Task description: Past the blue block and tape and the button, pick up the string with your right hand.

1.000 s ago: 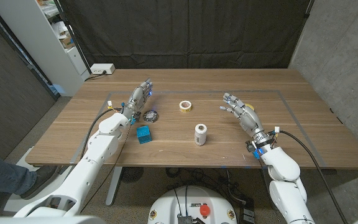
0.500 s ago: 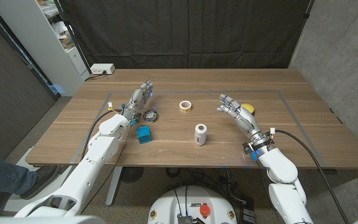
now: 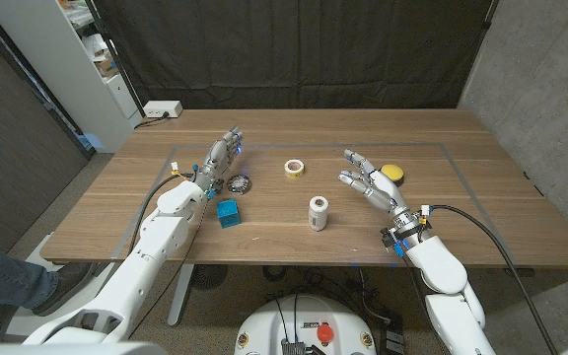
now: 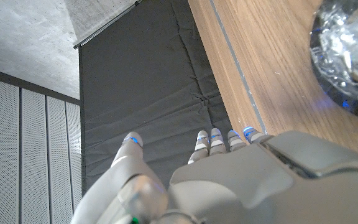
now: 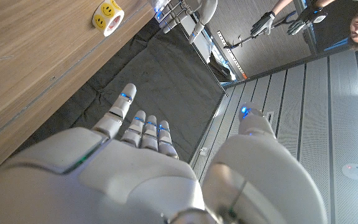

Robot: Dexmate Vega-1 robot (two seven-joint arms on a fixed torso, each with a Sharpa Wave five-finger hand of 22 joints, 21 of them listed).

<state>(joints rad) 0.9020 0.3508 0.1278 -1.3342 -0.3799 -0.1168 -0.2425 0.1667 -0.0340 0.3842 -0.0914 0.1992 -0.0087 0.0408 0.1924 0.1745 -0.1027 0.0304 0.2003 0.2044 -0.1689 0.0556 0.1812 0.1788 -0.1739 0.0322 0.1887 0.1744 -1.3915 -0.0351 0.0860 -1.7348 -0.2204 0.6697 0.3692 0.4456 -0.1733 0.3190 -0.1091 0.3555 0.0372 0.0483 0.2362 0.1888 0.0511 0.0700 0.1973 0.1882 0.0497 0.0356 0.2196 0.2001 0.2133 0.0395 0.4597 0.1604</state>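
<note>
Wooden table (image 3: pixel 501 212) w/ taped rectangle outline. Left arm in from the near left corner; left hand (image 3: pixel 221 158) sits near the far-left part of the outline, fingers together and extended, holding nothing, just beside a crinkly clear-wrapped round thing (image 3: pixel 239 182). Right hand (image 3: pixel 368 180) is over the table's right half, fingers spread apart, holding nothing, yellow button (image 3: pixel 391 173) just behind it. String spool (image 3: pixel 319 213), white, stands upright near table centre, to the left of the right hand, not touched. Blue block (image 3: pixel 228 213) sits near the left forearm, close to the wrapped thing. Tape roll (image 3: pixel 295 167) w/ smiley print lies farther back, betw the two hands
</note>
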